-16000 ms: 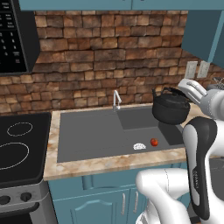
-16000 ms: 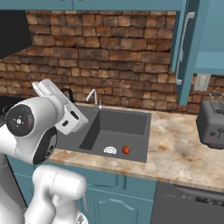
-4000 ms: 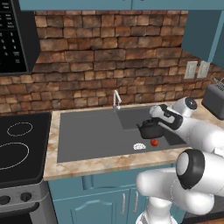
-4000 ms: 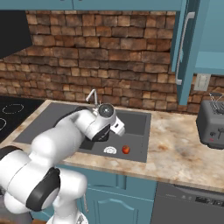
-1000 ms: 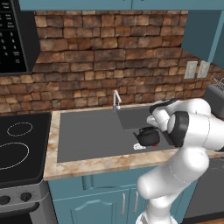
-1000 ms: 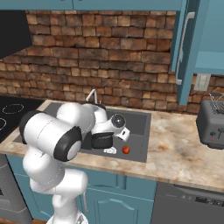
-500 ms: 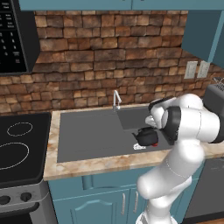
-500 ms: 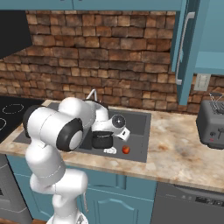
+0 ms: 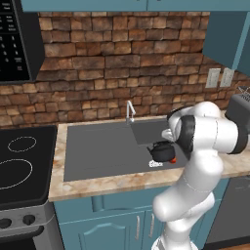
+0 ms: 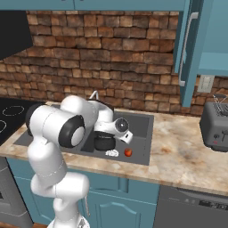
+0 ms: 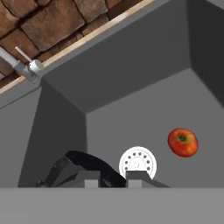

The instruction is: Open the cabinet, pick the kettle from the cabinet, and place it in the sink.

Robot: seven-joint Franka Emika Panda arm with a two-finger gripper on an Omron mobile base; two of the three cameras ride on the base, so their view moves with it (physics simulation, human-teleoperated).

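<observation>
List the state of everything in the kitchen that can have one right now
cabinet: door open.
kettle: upright, down in the basin, handle in the closed jaws.
sink: holds the kettle, an apple and the drain.
faucet: no water running.
gripper: shut on the kettle.
toaster: on the counter.

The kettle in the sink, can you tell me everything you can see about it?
The kettle is small, squat and black, with a rounded body, a short spout and an arched handle on top. It looks smooth and slightly shiny. It sits upright, low inside the dark grey sink, near the left side of the basin. The gripper is shut on its handle. A white round drain and a small red apple lie close beside it.
</observation>
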